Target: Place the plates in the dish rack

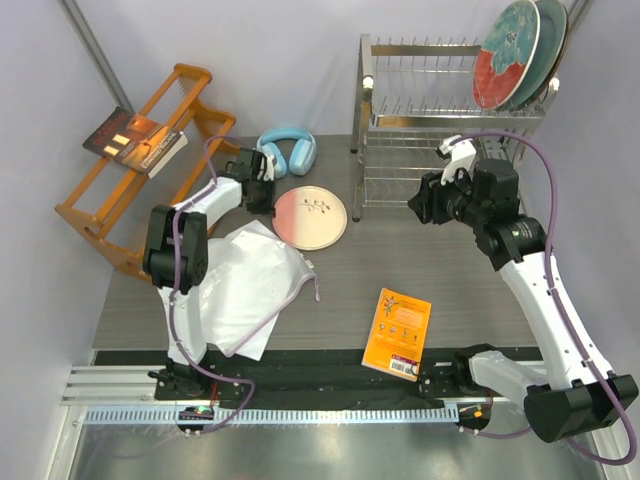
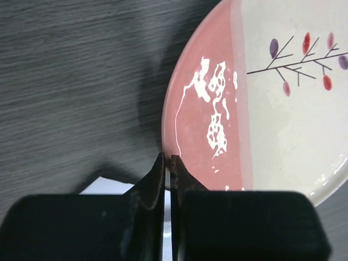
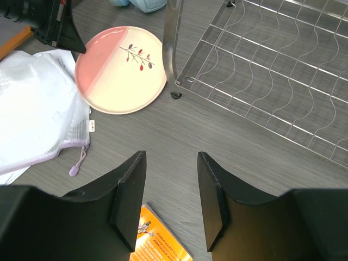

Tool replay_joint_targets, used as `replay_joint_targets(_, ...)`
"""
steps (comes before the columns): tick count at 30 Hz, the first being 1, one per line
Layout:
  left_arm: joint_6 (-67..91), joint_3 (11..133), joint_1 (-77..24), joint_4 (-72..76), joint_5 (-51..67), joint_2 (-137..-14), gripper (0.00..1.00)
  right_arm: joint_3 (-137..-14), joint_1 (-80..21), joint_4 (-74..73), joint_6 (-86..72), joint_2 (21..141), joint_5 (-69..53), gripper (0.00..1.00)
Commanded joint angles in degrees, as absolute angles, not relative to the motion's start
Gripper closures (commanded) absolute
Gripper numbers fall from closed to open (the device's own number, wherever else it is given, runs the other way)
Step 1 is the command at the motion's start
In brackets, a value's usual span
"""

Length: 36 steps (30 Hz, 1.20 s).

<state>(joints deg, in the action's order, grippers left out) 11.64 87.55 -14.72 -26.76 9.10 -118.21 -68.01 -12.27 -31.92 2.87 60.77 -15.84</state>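
Observation:
A pink-and-cream plate with a sprig (image 1: 310, 217) (image 2: 283, 136) (image 3: 122, 70) lies flat on the table. My left gripper (image 1: 268, 200) (image 2: 168, 157) sits at its left rim, with the jaws shut astride the pink edge. The silver wire dish rack (image 1: 440, 120) (image 3: 261, 54) stands at the back right. A teal-and-red patterned plate (image 1: 505, 55) and a dark teal plate (image 1: 545, 45) stand upright in its upper tier. My right gripper (image 1: 425, 200) (image 3: 171, 201) hovers open and empty in front of the rack, above the table.
Light blue headphones (image 1: 288, 150) lie just behind the plate. An orange wooden rack (image 1: 140, 160) with a book on it stands at the far left. A white mesh bag (image 1: 250, 280) (image 3: 38, 109) lies near the left arm, and an orange book (image 1: 397, 333) lies near the front.

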Motion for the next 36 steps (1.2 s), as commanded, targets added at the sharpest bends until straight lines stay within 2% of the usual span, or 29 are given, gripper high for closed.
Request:
replay_joint_targets(1,12.4,87.7,-15.0,-26.5,14.2,-111.2,1.00,-67.2,-12.7,-28.2,1.3,60.6,-16.3,0.52)
replay_joint_targets(11,12.4,89.6,-15.1,-33.4,17.0,-107.3,1.00,-65.0,-12.9,-26.9,0.1,60.4,-16.4,0.52)
replay_joint_targets(28,13.8,77.0,-16.3,-33.9,20.0,-98.2,1.00,-55.1,-13.0,-23.2,-9.7,61.7,-21.1,0.52)
replay_joint_targets(29,14.2,77.0,-16.3,-33.8,19.8,-98.3,0.96,-55.0,-13.0,-22.9,-10.0,61.8,-21.0,0.52)
replay_joint_targets(31,15.0,77.2,-16.3,-33.2,16.9,-99.7,0.75,-55.0,-13.0,-22.7,-10.2,62.0,-21.1,0.52)
replay_joint_targets(32,15.3,77.8,-16.3,-33.0,15.5,-100.5,0.55,-55.0,-12.9,-22.7,-10.1,62.1,-21.1,0.52)
replay_joint_targets(34,14.9,79.2,-16.3,-33.0,14.0,-103.5,0.48,-55.1,-13.0,-22.7,-10.1,62.1,-21.2,0.52)
replay_joint_targets(36,14.7,81.8,-16.3,-33.2,13.7,-105.8,0.46,-55.1,-13.0,-22.8,-9.8,62.2,-21.1,0.52)
